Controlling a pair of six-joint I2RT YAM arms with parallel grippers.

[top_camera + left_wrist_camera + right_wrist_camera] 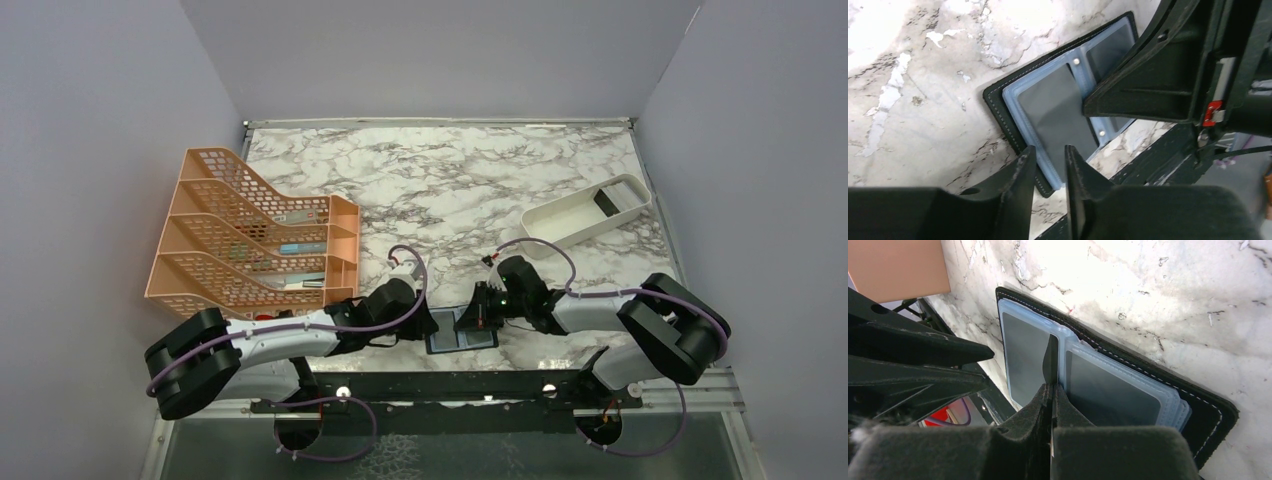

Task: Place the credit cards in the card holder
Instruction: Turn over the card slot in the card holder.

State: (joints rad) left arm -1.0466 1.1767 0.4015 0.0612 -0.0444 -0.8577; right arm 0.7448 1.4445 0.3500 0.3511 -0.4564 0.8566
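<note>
The card holder (462, 332) lies open on the marble near the front edge, its blue-grey clear pockets (1108, 390) facing up. My right gripper (1052, 386) is shut on the black credit card (1050, 357), seen edge-on and standing at the pocket edge by the wallet's fold. My left gripper (1050, 152) is slightly open, its fingertips over the wallet's near corner (1048, 100) with nothing between them. In the top view, the left gripper (428, 322) and right gripper (480, 312) flank the wallet. The yellow-gold card is out of view.
An orange mesh file rack (250, 235) stands at the left. A long white tray (585, 213) with a dark piece in it lies at the back right. The black base rail (450, 385) runs just in front of the wallet.
</note>
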